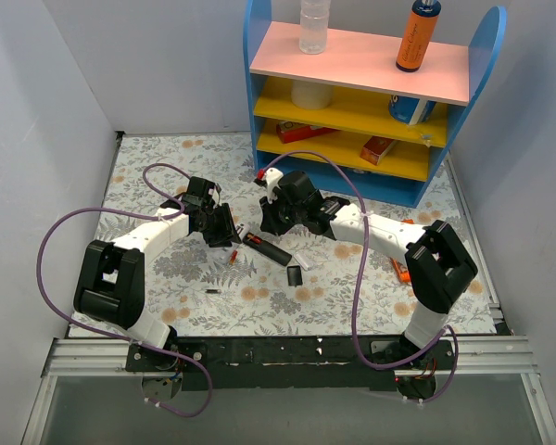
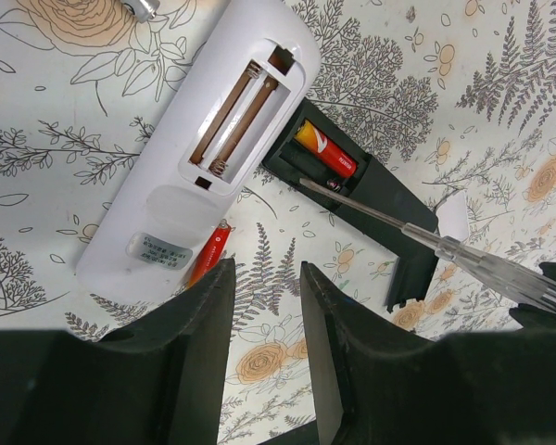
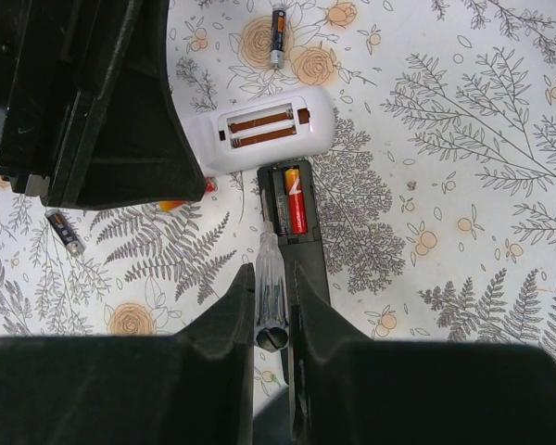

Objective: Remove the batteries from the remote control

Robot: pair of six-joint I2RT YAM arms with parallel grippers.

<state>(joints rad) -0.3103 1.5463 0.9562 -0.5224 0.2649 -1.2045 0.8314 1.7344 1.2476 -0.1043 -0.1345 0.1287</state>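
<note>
The black remote control (image 2: 389, 199) lies back up on the floral mat with its compartment open; it also shows in the top view (image 1: 270, 248). One red and white battery (image 2: 326, 151) sits in the compartment (image 3: 295, 199). My right gripper (image 3: 271, 278) is shut on a clear-handled screwdriver (image 3: 271, 287), whose tip rests in the empty slot beside that battery. My left gripper (image 2: 264, 278) is open and empty, just near of the remote. Another red battery (image 2: 207, 255) lies loose on the mat. The small black back cover (image 1: 295, 275) lies apart on the mat.
A white remote (image 2: 190, 158) with an empty battery bay lies beside the black one. Two dark batteries (image 3: 278, 20) (image 3: 65, 232) lie loose on the mat. A blue shelf (image 1: 352, 93) with bottles stands at the back. Grey walls close in both sides.
</note>
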